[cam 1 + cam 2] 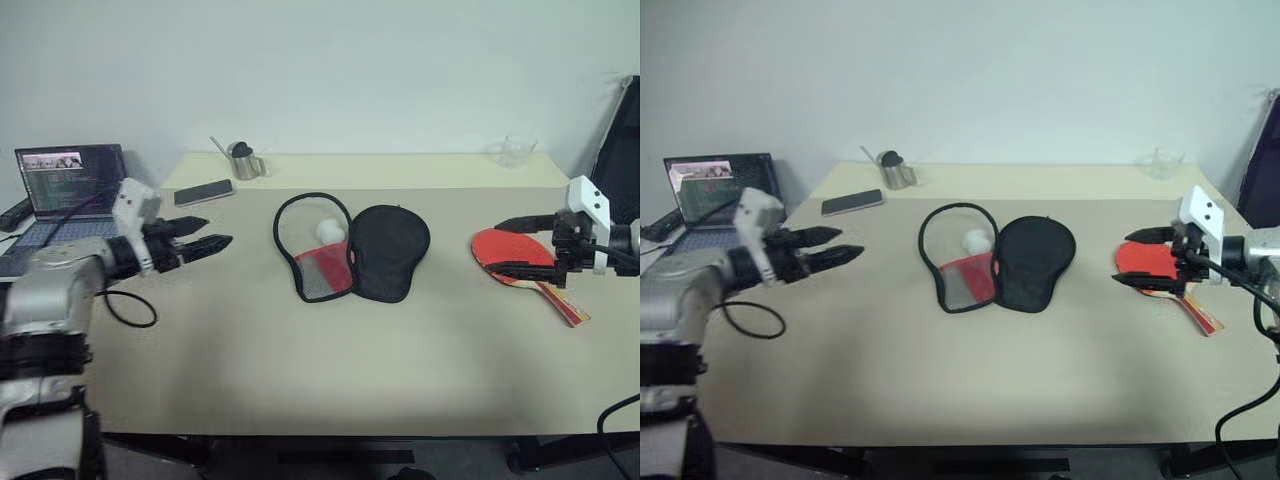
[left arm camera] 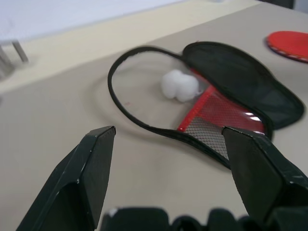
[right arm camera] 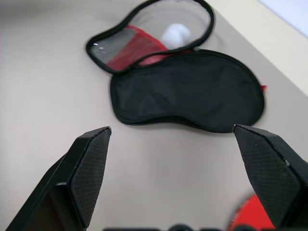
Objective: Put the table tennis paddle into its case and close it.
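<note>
The case point(image 1: 390, 250) lies unzipped and spread open at the table's middle, its black half to the right. Its left half has a red panel with black mesh, and two white balls sit inside the rim. The table tennis paddle point(image 1: 510, 248) rests flat at the right, red face up, with its wooden handle toward the front edge. My right gripper point(image 1: 495, 246) hovers open well above the table, holding nothing. My left gripper point(image 1: 218, 231) is open over the table's left side, well apart from the case point(image 2: 240, 82). The right wrist view looks across at the black half point(image 3: 187, 91).
An open laptop point(image 1: 70, 185) stands beside the table at far left, with a phone point(image 1: 203, 192) and a metal cup point(image 1: 244, 160) at the back left. A glass bowl point(image 1: 517, 150) sits at the back right. A black cable point(image 1: 130, 305) loops over the left edge.
</note>
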Motion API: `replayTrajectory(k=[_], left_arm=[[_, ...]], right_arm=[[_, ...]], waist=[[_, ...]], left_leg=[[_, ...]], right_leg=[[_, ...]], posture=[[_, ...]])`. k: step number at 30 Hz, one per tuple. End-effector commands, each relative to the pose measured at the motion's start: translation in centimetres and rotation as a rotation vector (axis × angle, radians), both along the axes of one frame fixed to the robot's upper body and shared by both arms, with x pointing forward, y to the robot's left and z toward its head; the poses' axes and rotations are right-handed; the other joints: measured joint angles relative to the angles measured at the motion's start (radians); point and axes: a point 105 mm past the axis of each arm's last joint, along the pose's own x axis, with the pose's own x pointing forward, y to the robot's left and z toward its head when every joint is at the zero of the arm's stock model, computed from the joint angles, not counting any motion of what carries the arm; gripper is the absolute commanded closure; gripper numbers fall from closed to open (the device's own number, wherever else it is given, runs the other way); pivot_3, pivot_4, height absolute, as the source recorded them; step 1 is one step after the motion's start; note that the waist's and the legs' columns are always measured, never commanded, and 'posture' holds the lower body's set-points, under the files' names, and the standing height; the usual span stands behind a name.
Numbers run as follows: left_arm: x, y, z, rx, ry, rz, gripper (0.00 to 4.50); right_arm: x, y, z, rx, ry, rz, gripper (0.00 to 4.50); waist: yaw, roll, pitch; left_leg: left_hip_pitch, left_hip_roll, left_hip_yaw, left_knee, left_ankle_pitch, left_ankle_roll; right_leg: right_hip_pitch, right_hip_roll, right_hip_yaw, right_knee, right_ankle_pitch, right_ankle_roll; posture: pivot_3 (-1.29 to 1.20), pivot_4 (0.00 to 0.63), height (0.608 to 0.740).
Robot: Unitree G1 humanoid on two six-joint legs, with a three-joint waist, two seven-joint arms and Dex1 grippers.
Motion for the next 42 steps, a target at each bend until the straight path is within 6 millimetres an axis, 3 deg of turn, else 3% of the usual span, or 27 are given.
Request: replayTrajectory(k=[1,6,9,14,19,31,42], left_arm=[[1.8,-1.0,-1.3,0.034,0.039,0.060,0.63],[4.1,-3.0,-3.6,0.074,0.114,0.145,0.63],[5.2,-3.3,-4.2,0.097,0.128,0.226,0.63],[5.1,-6.7,-4.8,0.048,0.163,0.162,0.63],[5.4,-6.9,-7.0,0.054,0.254,0.249,0.63],[6.3,-10.1,-6.2,-0.132,0.338,0.216,0.63],[6.8,-11.1,-6.4,-0.143,0.351,0.202,0.63]], right_arm=[[-0.6,0.3,1.1,0.008,-0.042,-0.009,0.03],[-1.1,0.2,1.3,0.005,-0.044,-0.021,0.03],[-1.2,0.0,1.2,0.002,-0.045,-0.035,0.03],[-1.5,0.0,1.2,-0.006,-0.043,-0.041,0.03],[-1.5,-0.1,1.2,-0.009,-0.042,-0.048,0.03],[-0.9,0.0,1.4,-0.027,-0.043,-0.045,0.03],[-0.8,0.0,1.5,-0.034,-0.044,-0.043,0.03]], waist=[[0.000,-0.001,0.000],[0.001,-0.004,0.002],[0.003,-0.004,0.002],[0.008,-0.005,0.003],[0.011,-0.005,0.003],[0.020,-0.007,0.004],[0.019,-0.007,0.004]], left_leg=[[0.000,0.000,0.000,0.000,0.000,0.000],[0.000,0.000,0.000,0.000,0.000,0.000],[0.000,-0.001,0.000,0.001,0.000,0.000],[0.000,-0.001,0.000,0.001,0.000,0.000],[0.000,-0.001,0.000,0.001,0.000,0.000],[0.000,-0.001,0.000,0.001,0.000,0.000],[0.000,-0.001,0.000,0.001,0.000,0.000]], right_leg=[[0.000,0.000,0.000,0.000,0.000,0.000],[0.000,0.000,0.000,0.000,0.000,0.000],[0.000,0.000,0.000,0.000,0.000,0.001],[0.000,-0.001,0.000,0.000,0.000,0.001],[0.000,-0.001,0.000,0.000,0.001,0.001],[0.001,-0.001,0.000,-0.001,0.001,0.001],[0.001,-0.001,0.000,-0.001,0.001,0.002]], posture=[[0.00,0.150,0.740],[0.00,0.150,0.740],[0.00,0.150,0.740],[0.00,0.150,0.740],[0.00,0.150,0.740],[0.00,0.150,0.740],[0.00,0.150,0.740]])
